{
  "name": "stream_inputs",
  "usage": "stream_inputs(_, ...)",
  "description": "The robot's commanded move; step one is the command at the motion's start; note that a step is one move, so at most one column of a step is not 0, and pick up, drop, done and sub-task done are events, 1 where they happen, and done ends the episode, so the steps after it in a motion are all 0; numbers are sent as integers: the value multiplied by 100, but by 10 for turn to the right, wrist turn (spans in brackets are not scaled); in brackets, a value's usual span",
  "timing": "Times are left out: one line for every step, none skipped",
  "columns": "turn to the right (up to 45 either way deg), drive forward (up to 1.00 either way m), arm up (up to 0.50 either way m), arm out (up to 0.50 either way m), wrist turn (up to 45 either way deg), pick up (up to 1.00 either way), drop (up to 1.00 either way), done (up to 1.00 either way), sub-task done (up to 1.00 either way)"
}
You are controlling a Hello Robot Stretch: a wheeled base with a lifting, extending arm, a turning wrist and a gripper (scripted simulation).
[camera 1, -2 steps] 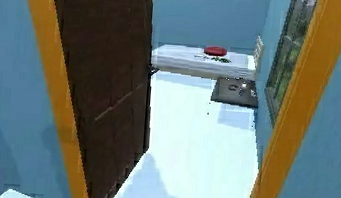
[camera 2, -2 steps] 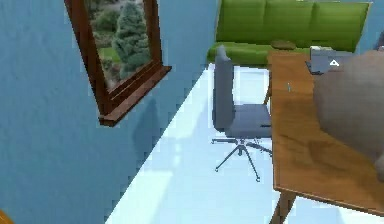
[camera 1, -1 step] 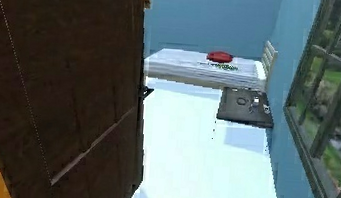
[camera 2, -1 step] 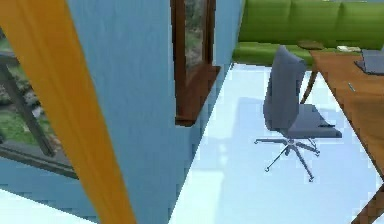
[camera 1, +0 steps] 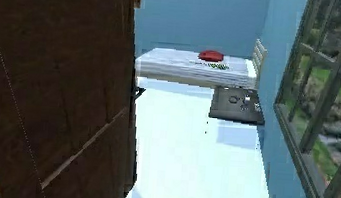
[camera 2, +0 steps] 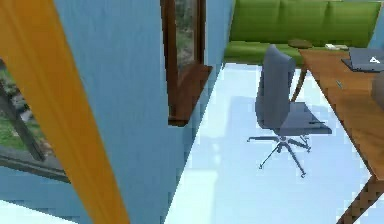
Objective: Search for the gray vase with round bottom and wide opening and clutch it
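Ahead, brown door, beyond it bed with red thing; tool state untellable.

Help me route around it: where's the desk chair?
In the arm side view's right half, the grey desk chair stands beside the wooden desk, before the green sofa.

Small pale shape, on dark bedside table; too small to identify

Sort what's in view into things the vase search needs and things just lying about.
Job: none of these.
Lying about: brown door, bed, red thing on it, dark bedside table, grey office chair, green sofa, wooden desk, laptop.
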Motion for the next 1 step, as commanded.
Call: stream_inputs(-450, 0, 0, 0, 0, 0, 0, 0, 0)
